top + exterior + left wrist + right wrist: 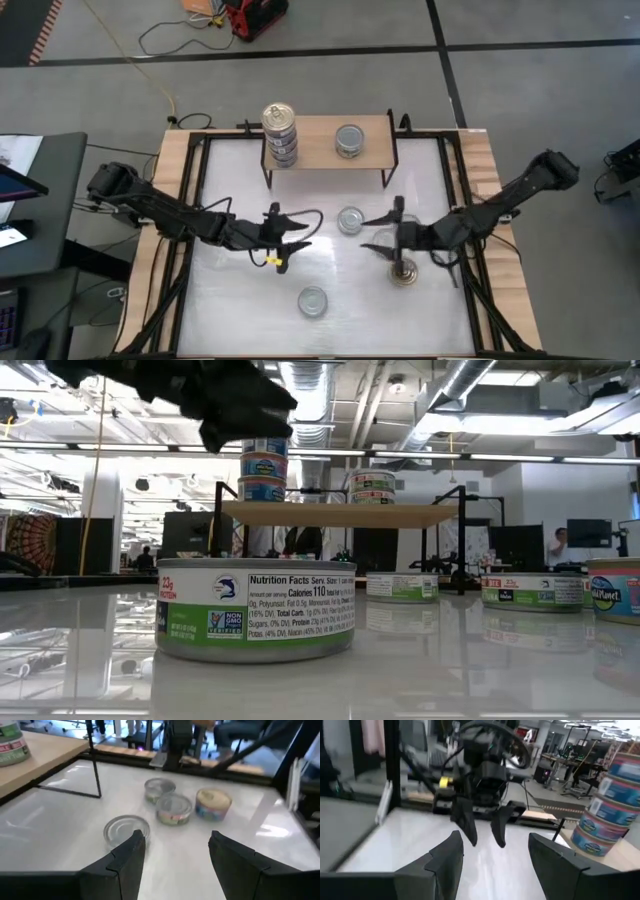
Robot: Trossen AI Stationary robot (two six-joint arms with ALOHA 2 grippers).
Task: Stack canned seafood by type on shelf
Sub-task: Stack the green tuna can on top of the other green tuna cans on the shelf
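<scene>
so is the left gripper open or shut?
Open: the left gripper shows a clear gap between its fingers, nothing held, hovering over the table.

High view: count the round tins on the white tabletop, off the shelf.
5: a silver-topped round tin before the light-wood shelf, another near the front edge, a gold-topped one and two more silver-topped ones under the right arm, which may hide more.

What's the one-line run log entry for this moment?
left gripper: open, empty | right gripper: open, empty | shelf: tall stack, short stack | loose cans: on table
</scene>
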